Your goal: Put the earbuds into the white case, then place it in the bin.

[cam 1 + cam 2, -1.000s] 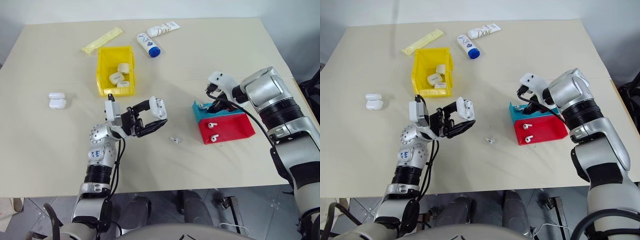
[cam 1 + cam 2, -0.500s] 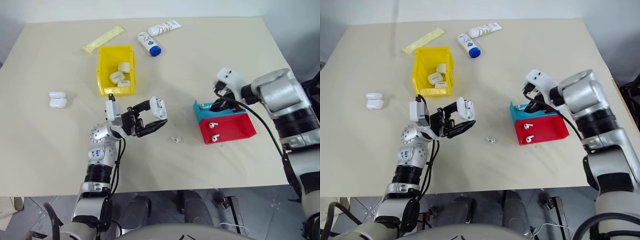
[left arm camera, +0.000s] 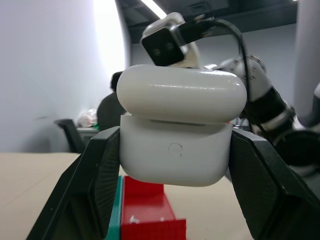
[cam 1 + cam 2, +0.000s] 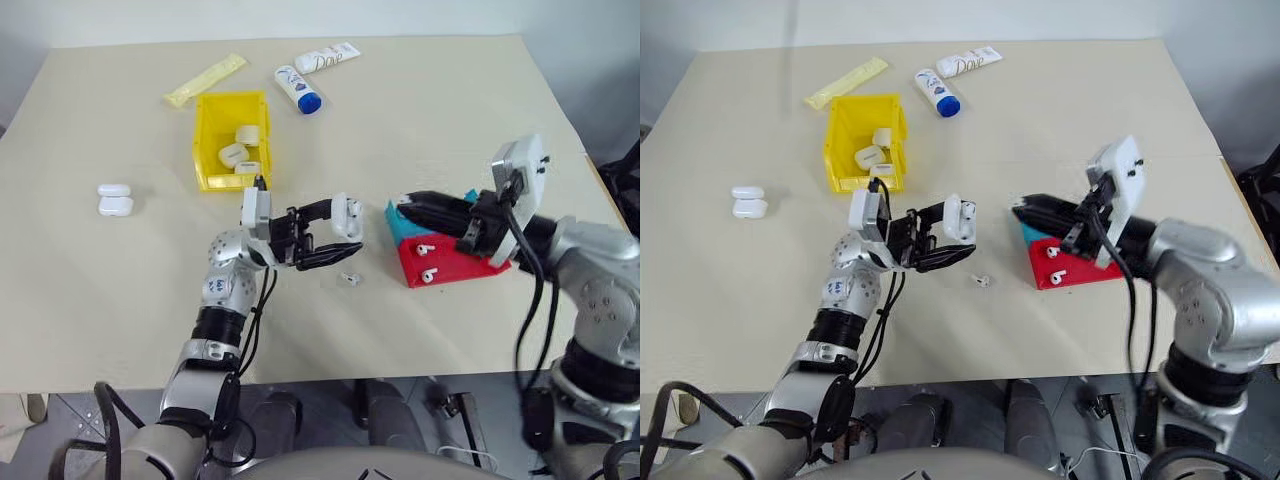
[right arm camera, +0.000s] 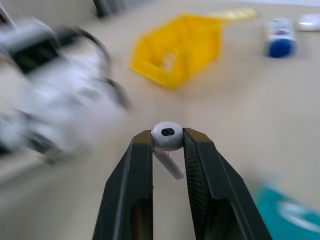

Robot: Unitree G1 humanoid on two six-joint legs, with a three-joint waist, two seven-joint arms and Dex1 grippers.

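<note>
Desk (image 4: 430,130): a pale top carrying all items.

Bin (image 4: 232,139): yellow, open-topped, at about eleven o'clock from the desk centre. Three white cases lie inside it. One more case lies open on the desk well off at nine o'clock from the bin.

Trays: a red tray (image 4: 455,262) with a blue tray (image 4: 402,222) touching its far side, at three o'clock from centre. Two earbuds lie on the red one, a further one on the blue.

Left hand (image 4: 337,234): raised above the desk near centre, clenched on the white case (image 4: 348,216). In the left wrist view the black fingers (image 3: 95,187) press on the two sides of the lower shell; the lid is flipped wide open.

Right hand (image 4: 402,205): above the trays, pointing at nine o'clock toward the case, grasping one earbud (image 5: 167,137) by its round head, stem hanging free below.

A loose earbud (image 4: 350,279) lies on the desk between the case and the red tray.

Handling assessment: the earbud is very light, rigid, glossy and likely to slip or twist in the pinch; the grip on the head leaves the stem free to enter the case first. The case is light, hard and smooth with rounded edges; holding it by the narrow ends of the lower shell keeps the hinged lid clear.
</note>
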